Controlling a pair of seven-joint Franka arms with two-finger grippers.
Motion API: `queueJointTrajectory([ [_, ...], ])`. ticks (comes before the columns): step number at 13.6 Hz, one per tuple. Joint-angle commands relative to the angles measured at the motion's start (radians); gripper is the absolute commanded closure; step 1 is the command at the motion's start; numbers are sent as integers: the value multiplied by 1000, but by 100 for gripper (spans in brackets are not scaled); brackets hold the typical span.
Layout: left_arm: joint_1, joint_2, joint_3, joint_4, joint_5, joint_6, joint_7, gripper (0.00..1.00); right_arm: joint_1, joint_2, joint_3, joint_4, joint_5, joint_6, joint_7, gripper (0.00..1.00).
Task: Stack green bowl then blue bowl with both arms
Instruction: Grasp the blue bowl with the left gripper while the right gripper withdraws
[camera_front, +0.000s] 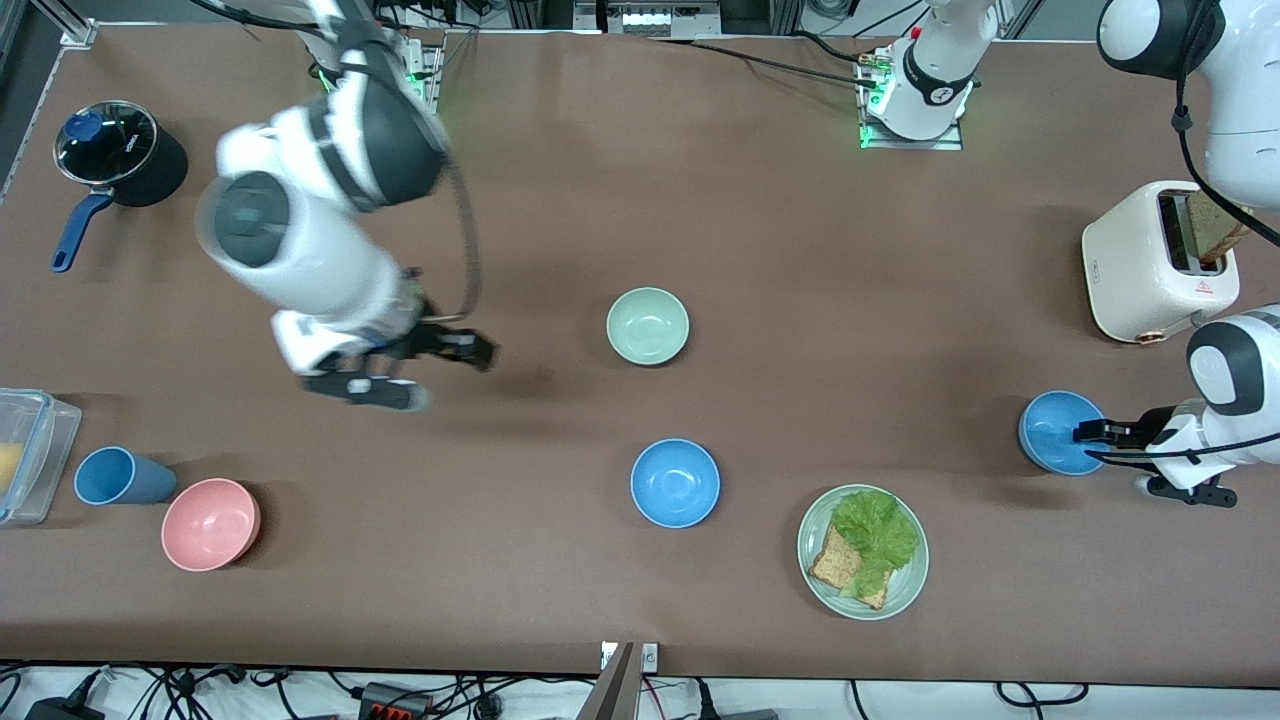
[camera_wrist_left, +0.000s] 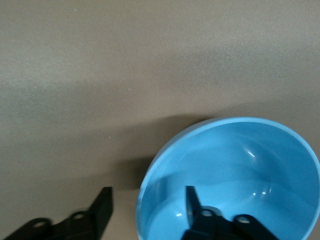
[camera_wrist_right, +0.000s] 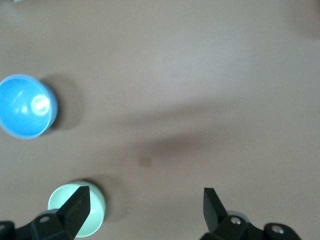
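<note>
The green bowl (camera_front: 647, 325) sits mid-table. One blue bowl (camera_front: 675, 482) sits nearer the front camera than it. A second blue bowl (camera_front: 1060, 432) sits toward the left arm's end of the table. My left gripper (camera_front: 1090, 440) is open at this second bowl. In the left wrist view the gripper (camera_wrist_left: 147, 207) straddles the bowl's (camera_wrist_left: 235, 175) rim, one finger inside and one outside. My right gripper (camera_front: 455, 375) is open and empty in the air over bare table beside the green bowl. The right wrist view shows the gripper (camera_wrist_right: 145, 210), the green bowl (camera_wrist_right: 75, 210) and a blue bowl (camera_wrist_right: 25, 106).
A toaster (camera_front: 1160, 260) holding toast stands by the left arm. A plate (camera_front: 905, 585) of lettuce and toast lies near the front edge. A pink bowl (camera_front: 210, 523), blue cup (camera_front: 120, 477), clear container (camera_front: 25, 455) and black pot (camera_front: 120, 155) are at the right arm's end.
</note>
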Motion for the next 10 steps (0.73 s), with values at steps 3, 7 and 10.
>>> queueJointTrajectory([
  [3,0,-13,-16,-12,13,1,17,89,8,-64,-192,-27,1,-53,-156,0],
  [7,-7,-36,-52,2,16,-87,17,99,-2,-79,-245,-27,3,-66,-242,0],
  [10,-4,-105,-121,3,15,-216,17,100,-39,-114,-243,-27,-3,-66,-279,0],
])
